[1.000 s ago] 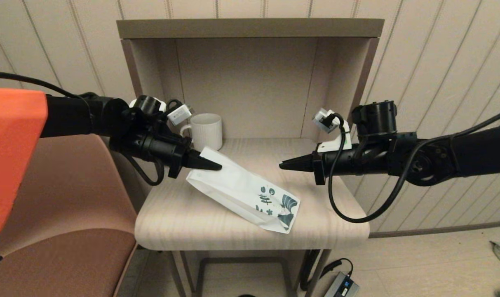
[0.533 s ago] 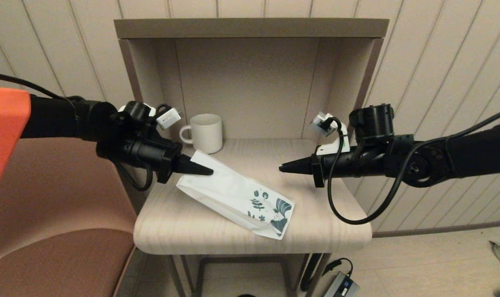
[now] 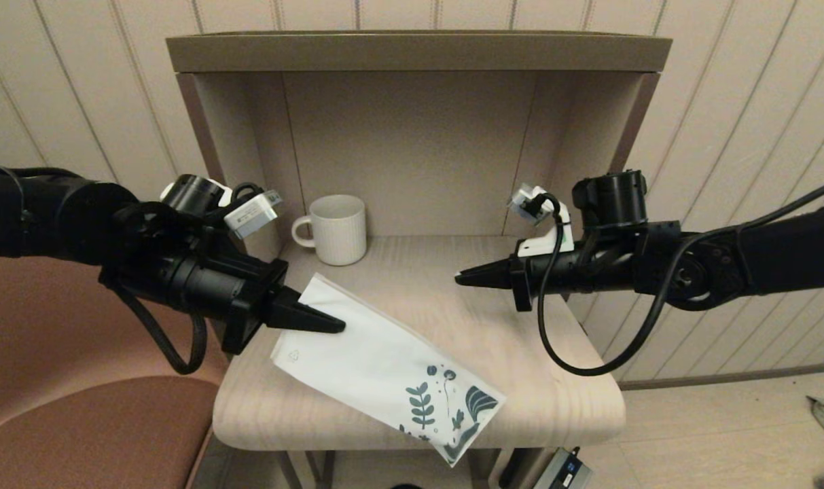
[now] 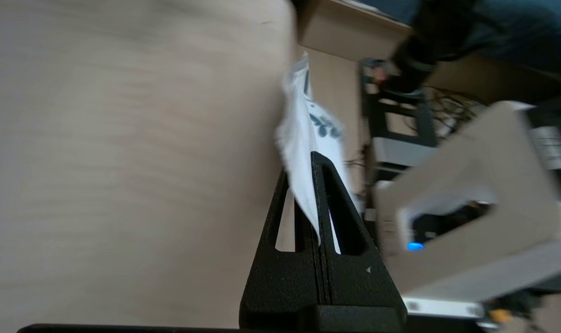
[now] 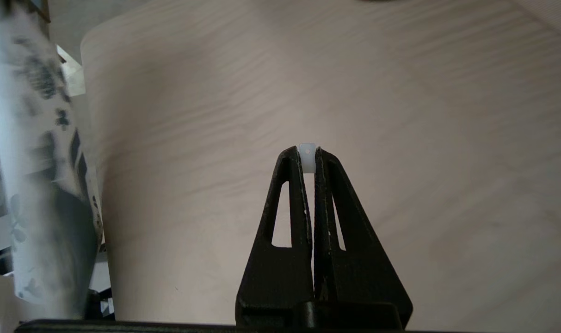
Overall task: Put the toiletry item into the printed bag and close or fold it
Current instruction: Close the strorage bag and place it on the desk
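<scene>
The printed bag (image 3: 384,360) is a flat white pouch with teal leaf prints at its low end. My left gripper (image 3: 337,327) is shut on its plain upper end, near the small triangular mark. The bag slants down to the right, and its printed end hangs past the table's front edge. In the left wrist view the bag (image 4: 303,134) runs edge-on out of the left gripper (image 4: 302,166). My right gripper (image 3: 460,277) hovers over the table's right half, apart from the bag. It is shut on the toiletry item (image 5: 307,159), and only a small white tip shows between the fingertips.
A white ribbed mug (image 3: 340,227) stands at the back left of the pale wooden table (image 3: 541,380), inside a three-walled alcove under a shelf (image 3: 418,51). A reddish-brown chair (image 3: 79,407) is beside the table's left. A power adapter (image 3: 561,468) lies on the floor.
My left gripper has drawn the bag toward the front and slightly left, and its printed end now overhangs the table's front edge. The right gripper has barely moved.
</scene>
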{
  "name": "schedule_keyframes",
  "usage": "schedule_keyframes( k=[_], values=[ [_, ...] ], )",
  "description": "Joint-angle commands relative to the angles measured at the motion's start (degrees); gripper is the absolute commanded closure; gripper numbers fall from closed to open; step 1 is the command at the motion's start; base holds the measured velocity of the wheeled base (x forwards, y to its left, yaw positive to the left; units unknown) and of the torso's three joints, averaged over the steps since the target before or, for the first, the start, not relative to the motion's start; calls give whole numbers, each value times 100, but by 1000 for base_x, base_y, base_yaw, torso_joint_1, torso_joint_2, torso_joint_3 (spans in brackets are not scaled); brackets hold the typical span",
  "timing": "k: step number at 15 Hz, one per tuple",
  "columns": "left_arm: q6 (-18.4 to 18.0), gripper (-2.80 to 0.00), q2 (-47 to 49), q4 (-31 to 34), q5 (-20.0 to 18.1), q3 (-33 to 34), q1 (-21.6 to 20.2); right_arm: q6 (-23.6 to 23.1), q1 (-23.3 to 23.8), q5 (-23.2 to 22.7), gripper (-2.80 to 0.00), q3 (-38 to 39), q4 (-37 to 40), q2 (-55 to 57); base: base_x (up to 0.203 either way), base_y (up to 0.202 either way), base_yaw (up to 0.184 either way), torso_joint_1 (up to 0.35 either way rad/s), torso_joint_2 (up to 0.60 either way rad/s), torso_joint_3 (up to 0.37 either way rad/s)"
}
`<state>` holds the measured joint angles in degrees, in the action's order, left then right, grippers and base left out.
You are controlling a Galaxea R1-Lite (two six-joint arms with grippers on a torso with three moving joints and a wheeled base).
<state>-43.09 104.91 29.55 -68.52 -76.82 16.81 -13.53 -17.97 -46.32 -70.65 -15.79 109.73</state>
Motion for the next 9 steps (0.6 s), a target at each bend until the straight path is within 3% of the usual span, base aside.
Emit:
schedule_keyframes(
  k=[1,6,8,9],
  values=[
    [76,0,-478,57,-31,267,0,-17,-23,-27,0,22,-12,-91,0,0,0,0,0,0],
    [925,0,-715,127,-27,298,-391,-9,-31,-35,0,50,-3,-162,0,0,0,0,0,0],
    [1495,0,-654,62,-13,71,-557,-9,-31,-35,0,68,-3,-188,0,0,0,0,0,0],
    [2042,0,-593,13,-12,-137,-609,-9,-54,-35,0,69,-6,-198,0,0,0,0,0,0]
  ],
)
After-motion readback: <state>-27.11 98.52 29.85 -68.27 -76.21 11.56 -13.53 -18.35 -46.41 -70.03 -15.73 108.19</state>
